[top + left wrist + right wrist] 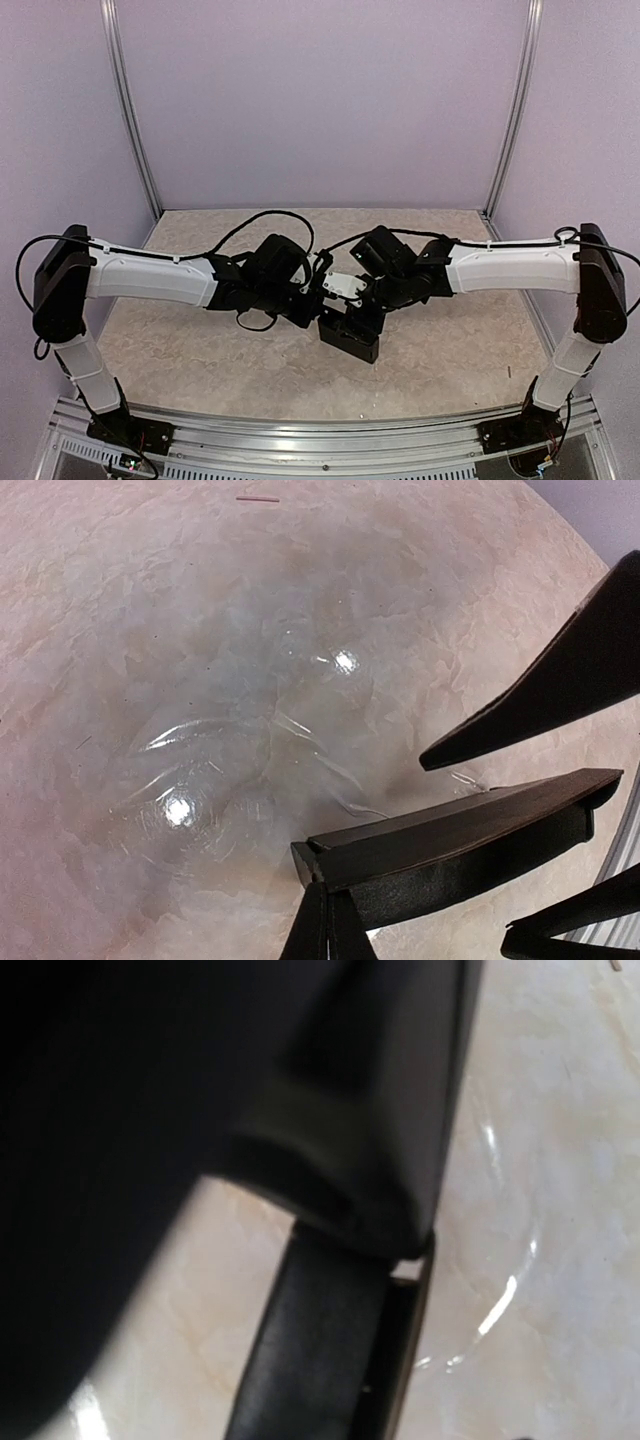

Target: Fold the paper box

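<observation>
The paper box (350, 338) is a slim matte black box held just above the table at the centre, between the two arms. In the left wrist view the paper box (470, 830) runs out to the right, and my left gripper (324, 885) is shut on its near corner. My right gripper (355, 296) comes down on the box from the right. Its dark fingers (560, 680) stand wide apart on either side of the box's far end, with bare table showing in the gaps. The right wrist view shows the paper box (330, 1360) close up, under a large blurred dark shape.
The table (200, 350) is a pale marbled sheet with a wrinkled clear film (250, 750) on it. Lilac walls with metal posts (130, 110) close in the back and sides. An aluminium rail (320, 440) runs along the near edge. Black cables (260, 218) loop over both arms.
</observation>
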